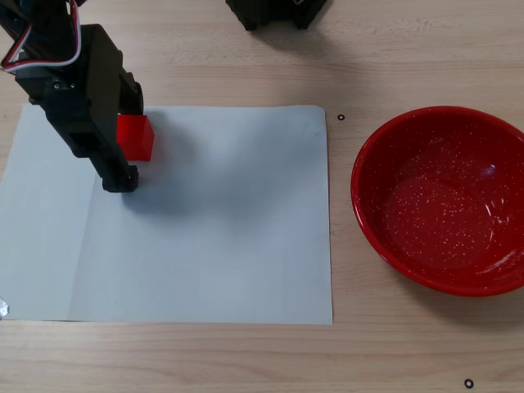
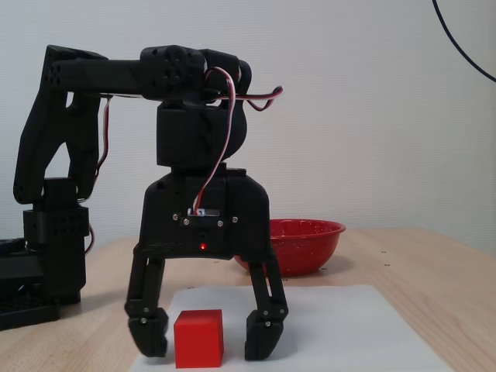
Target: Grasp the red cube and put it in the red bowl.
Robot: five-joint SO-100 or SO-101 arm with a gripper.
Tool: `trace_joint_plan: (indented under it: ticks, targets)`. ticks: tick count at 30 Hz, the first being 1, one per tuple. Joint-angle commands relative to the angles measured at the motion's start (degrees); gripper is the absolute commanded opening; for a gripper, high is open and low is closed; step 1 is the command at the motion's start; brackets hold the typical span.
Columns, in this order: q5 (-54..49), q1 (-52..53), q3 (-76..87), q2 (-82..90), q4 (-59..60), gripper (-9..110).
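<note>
Grasp approach: the gripper [image 2: 208, 341] straddles the red cube [image 2: 198, 338] at lower left of the side-on fixed view, fingers [image 2: 263, 338] apart to close on it; red bowl [image 1: 442, 199] waits right.

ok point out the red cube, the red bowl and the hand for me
red cube [image 2: 198, 339]: low fixed view, middle of its front face
red bowl [image 1: 372, 164]: fixed view from above, left rim
hand [image 2: 206, 342]: low fixed view, midway between the two fingertips, which straddle the cube
</note>
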Motion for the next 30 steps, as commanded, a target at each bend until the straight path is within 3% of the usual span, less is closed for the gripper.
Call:
trace_joint_plan:
  ticks: [1,9,19,30]
  targets:
    - [1.6,0.4,-5.3,3.3,1.3,25]
    - [3.5,-0.4,-5.1,3.2,2.1,0]
    - [-1.2,-0.2,-14.2,3.3,9.2,0]
    - [-9.8,7.7,-31.8,8.6,22.1,0]
